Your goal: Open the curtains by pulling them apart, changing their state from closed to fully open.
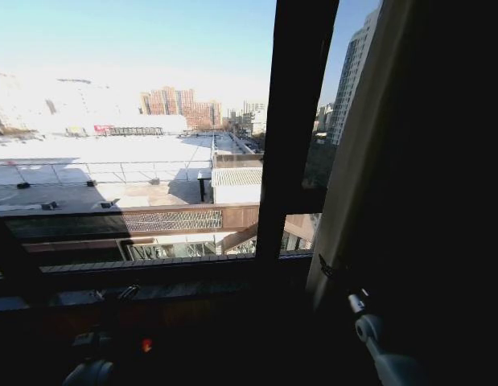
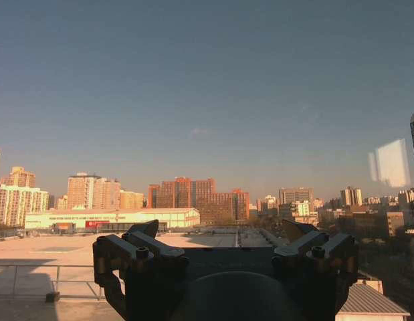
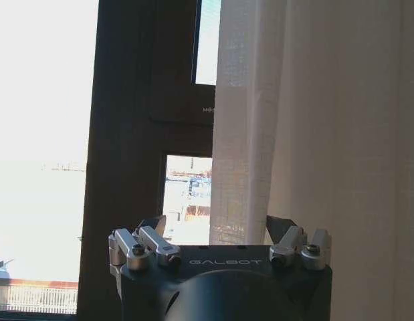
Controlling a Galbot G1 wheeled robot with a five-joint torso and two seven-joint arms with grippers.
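With the right gripper (image 3: 220, 231) spread around the sheer white pleated curtain's (image 3: 314, 134) edge, a firm pinch should be secured before any sideways pull is applied.

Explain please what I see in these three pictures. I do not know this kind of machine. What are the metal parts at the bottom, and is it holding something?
This is a wheeled robot with two arms, standing at a window. One picture comes from a camera on its head; the other two come from cameras on its wrists.

In the head view, a dark window frame splits the city view, and a sheer curtain hangs gathered at the right side. The right gripper reaches up next to the curtain's edge. The left arm sits low in shadow.

The right wrist view looks over the right gripper; its fingers are spread, with the curtain just ahead, not grasped. The left wrist view shows the left gripper, also open and empty, facing the glass and skyline.
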